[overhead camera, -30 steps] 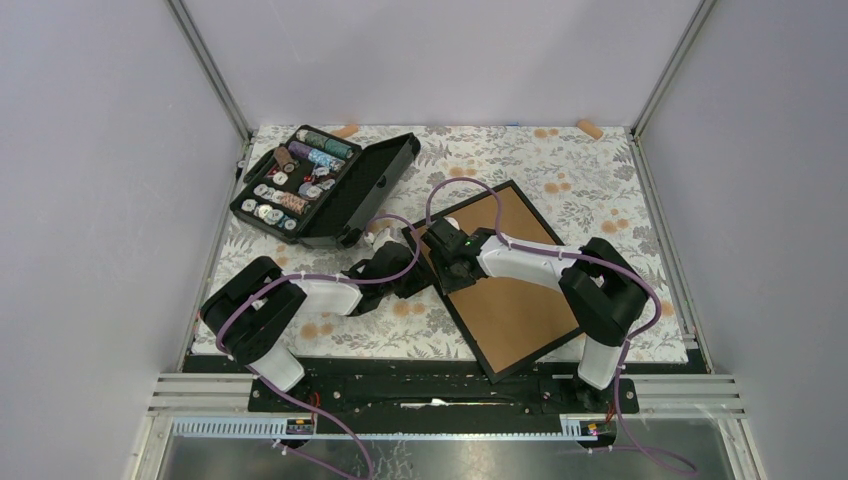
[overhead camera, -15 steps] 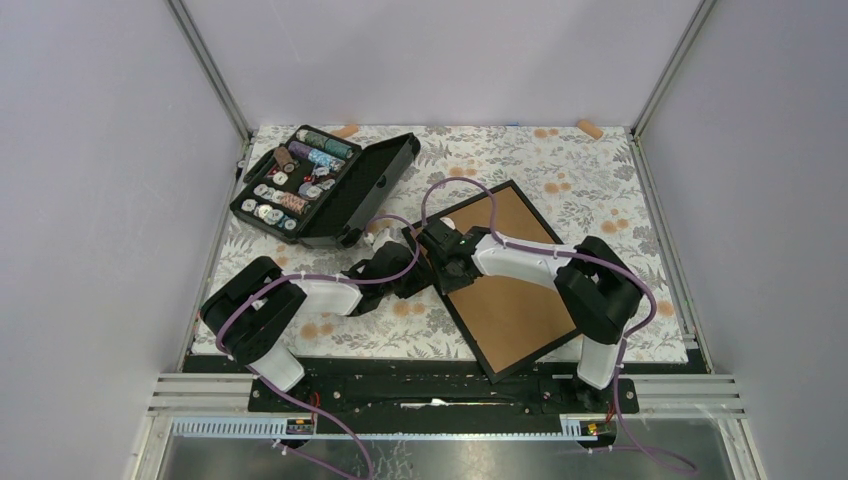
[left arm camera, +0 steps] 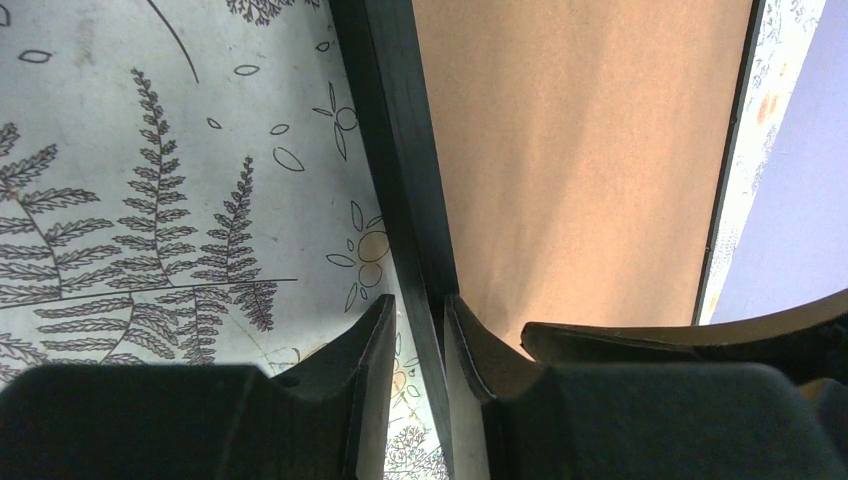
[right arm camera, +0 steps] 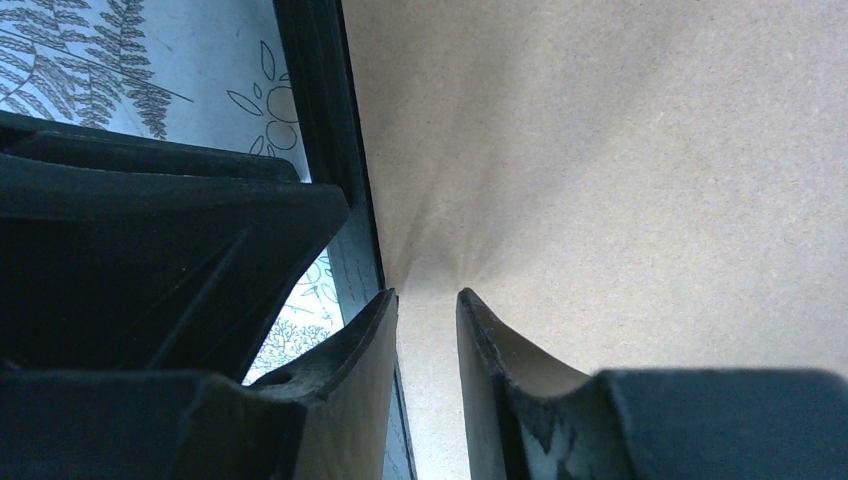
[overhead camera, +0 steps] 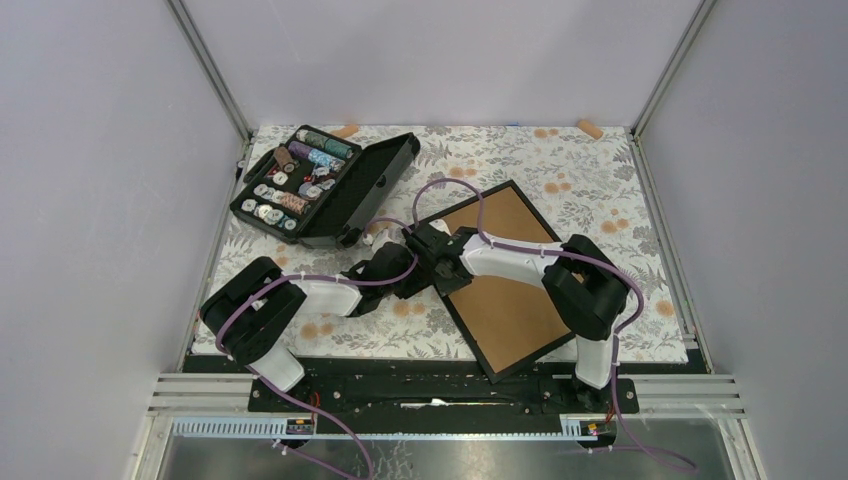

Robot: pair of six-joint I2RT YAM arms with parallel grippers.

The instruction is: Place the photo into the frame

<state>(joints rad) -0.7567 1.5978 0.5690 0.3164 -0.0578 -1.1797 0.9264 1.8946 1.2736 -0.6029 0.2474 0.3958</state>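
Observation:
The frame (overhead camera: 510, 300) lies face down on the floral tablecloth, its brown board back up. The photo is not in view. My left gripper (overhead camera: 418, 280) is at the frame's left edge. In the left wrist view it (left arm camera: 420, 305) straddles the black rim (left arm camera: 400, 150): the right finger touches it, and a thin strip of cloth shows by the left finger. My right gripper (overhead camera: 420, 245) is over the board near the frame's far-left corner. In the right wrist view it (right arm camera: 427, 295) has its jaws narrowly apart on the bare board (right arm camera: 600, 150), with nothing between them.
An open black case of thread spools (overhead camera: 310, 185) stands at the back left, close to the frame's far-left corner. Two small tan objects (overhead camera: 345, 130) (overhead camera: 590, 128) lie at the back edge. Grey walls and metal posts enclose the table.
My right gripper has shifted only slightly near the frame's far-left corner. The left gripper and the frame have not moved.

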